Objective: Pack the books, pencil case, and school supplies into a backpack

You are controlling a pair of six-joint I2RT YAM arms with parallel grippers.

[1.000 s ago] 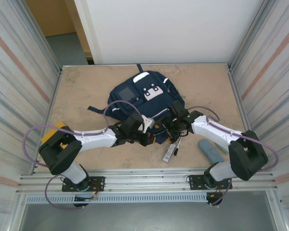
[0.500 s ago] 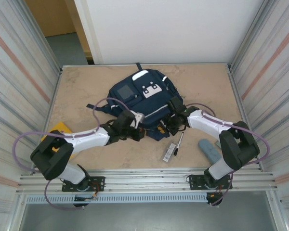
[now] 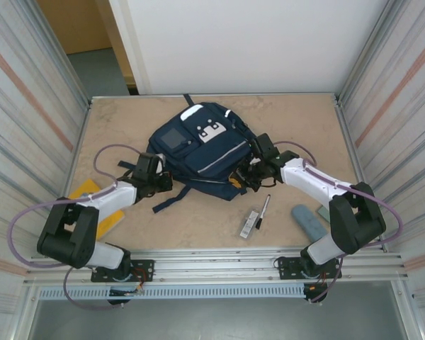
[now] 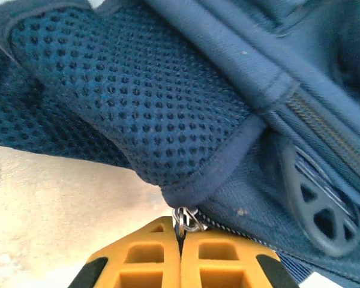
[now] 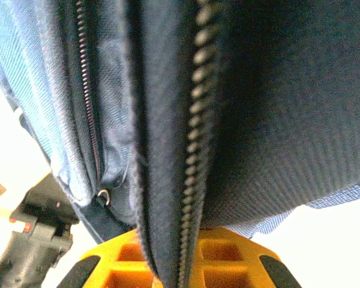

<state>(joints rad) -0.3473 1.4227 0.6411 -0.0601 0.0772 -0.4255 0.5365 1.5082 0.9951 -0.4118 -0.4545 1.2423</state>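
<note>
Corrugated metal walls [image 3: 35,106] flank a beige marbled table [image 3: 304,127]; the navy backpack [image 3: 198,145] lies flat near its middle, front panel up, dark straps trailing toward the left arm. The left gripper [image 3: 150,177] sits at the backpack's near-left corner; its wrist view shows the left gripper [image 4: 180,252] clenched, its yellow fingers pressed together on a small metal zip pull [image 4: 183,219] just under the padded mesh strap [image 4: 138,102]. The right gripper [image 3: 246,173] is at the near-right edge; seen from its wrist, the right gripper [image 5: 171,255] is closed on a fold of backpack fabric with a line of zip teeth [image 5: 195,120] running up between the fingers.

Nothing looks packed yet. The yellow-orange book [image 3: 110,219] lies at the near-left, partly under the left arm; the grey-blue pencil case [image 3: 309,221] lies at the near-right, well apart from the backpack; the white-and-black bar [image 3: 250,223] and the black pen [image 3: 264,207] lie side by side between backpack and table edge.

By my reading the step in hand is opening the zip; one gripper anchors the fabric while the other draws the pull. Next move: pull along the zip line, keeping the cloth taut, until the mouth is wide enough for the book.
</note>
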